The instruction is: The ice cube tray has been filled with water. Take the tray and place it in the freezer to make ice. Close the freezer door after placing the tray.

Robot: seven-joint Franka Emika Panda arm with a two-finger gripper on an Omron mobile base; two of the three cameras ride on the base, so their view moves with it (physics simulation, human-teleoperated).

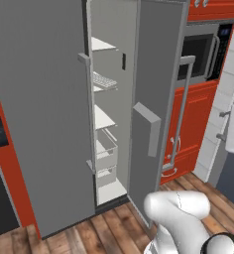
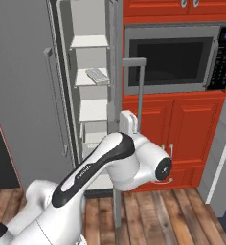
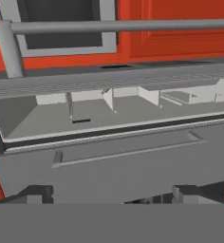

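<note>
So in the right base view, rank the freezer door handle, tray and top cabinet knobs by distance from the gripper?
From the gripper, open at the freezer door's outer edge:
1. Handle: right beside it, just to its right.
2. Tray: up to its left, on a freezer shelf deeper in.
3. Knobs: far up to the right, above the microwave.

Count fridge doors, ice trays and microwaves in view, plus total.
fridge doors: 2 (freezer door, open; plain door)
ice cube tray: 1
microwave: 1
Total: 4
</note>
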